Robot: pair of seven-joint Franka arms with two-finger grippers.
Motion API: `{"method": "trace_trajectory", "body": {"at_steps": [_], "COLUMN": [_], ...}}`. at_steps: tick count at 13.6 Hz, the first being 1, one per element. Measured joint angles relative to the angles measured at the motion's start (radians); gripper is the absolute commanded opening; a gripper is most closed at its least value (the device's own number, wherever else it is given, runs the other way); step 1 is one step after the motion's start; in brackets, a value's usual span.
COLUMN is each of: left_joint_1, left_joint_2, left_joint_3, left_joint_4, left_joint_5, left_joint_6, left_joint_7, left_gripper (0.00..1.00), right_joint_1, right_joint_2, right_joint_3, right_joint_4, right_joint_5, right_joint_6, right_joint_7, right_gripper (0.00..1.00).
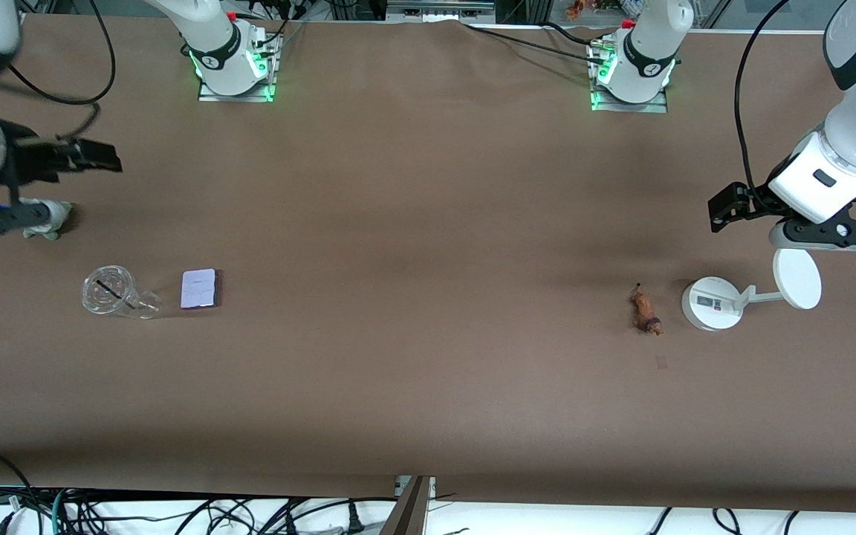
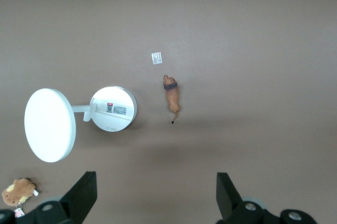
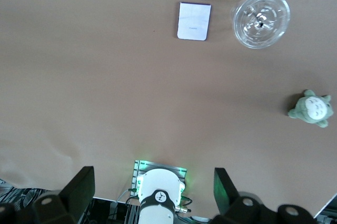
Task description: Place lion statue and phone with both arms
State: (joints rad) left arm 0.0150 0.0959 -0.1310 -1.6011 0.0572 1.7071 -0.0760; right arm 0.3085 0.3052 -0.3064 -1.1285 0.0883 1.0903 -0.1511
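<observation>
The lion statue point(image 1: 645, 310), a tiny orange-brown figurine with a darker head, lies on the brown table toward the left arm's end, beside a white stand. In the left wrist view the lion statue point(image 2: 171, 96) lies apart from my left gripper point(image 2: 156, 197), which hangs open and empty. In the front view the left gripper point(image 1: 833, 236) is over the table by the stand's disc. The phone point(image 1: 199, 288), flat and pale lavender, lies toward the right arm's end. The right wrist view shows the phone point(image 3: 194, 21) well clear of my right gripper point(image 3: 152, 195), open and empty. That right gripper point(image 1: 4, 218) hangs over a plush toy.
A white round-based stand point(image 1: 712, 303) with a disc point(image 1: 797, 279) stands next to the lion. A clear cup point(image 1: 112, 292) lies beside the phone. A grey-green plush point(image 1: 47, 219) sits under the right gripper, and a small brown plush point(image 2: 18, 191) sits near the disc.
</observation>
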Motion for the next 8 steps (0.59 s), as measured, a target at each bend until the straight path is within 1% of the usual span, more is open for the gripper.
{"method": "trace_trajectory", "body": {"at_steps": [2,8], "left_joint_1": [0.0,0.0], "left_joint_2": [0.0,0.0], "left_joint_3": [0.0,0.0], "left_joint_4": [0.0,0.0], "left_joint_5": [0.0,0.0], "left_joint_6": [0.0,0.0], "left_joint_7": [0.0,0.0], "left_gripper": [1.0,1.0], "right_joint_1": [-0.001,-0.014], "right_joint_2": [0.0,0.026], "right_joint_3": [0.0,-0.005], "right_joint_4": [0.024,0.022], "right_joint_5": [0.0,-0.002], "right_joint_6": [-0.001,0.012], "right_joint_7": [0.001,0.001], "right_gripper": [1.0,1.0]}}
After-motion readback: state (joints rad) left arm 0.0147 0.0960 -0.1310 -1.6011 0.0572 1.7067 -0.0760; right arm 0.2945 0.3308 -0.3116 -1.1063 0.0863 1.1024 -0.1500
